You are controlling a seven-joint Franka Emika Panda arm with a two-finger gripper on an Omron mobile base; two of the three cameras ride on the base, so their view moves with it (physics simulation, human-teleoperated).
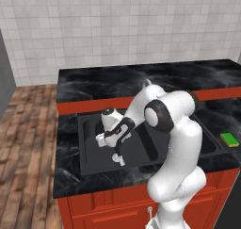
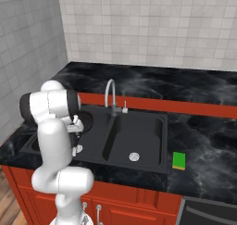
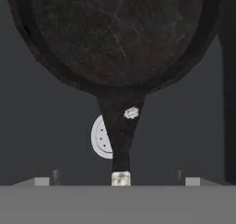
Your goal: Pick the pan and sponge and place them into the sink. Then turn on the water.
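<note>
Pale wall tiles are backing a dark marbled surface [image 2: 203, 140] on red cabinets, with the black double sink [image 2: 139, 127] set into it and a silver faucet [image 2: 111, 95] rising behind the divider. Inside the larger basin the pan [image 3: 115, 38] is lying over the dark floor, its handle partly covering a round drain [image 3: 100, 138]. Above that handle the end effector [image 3: 117, 180] is hanging with fingers spread wide, holding nothing. Right of the sink, the sponge [image 2: 179, 160] is resting on the surface.
</note>
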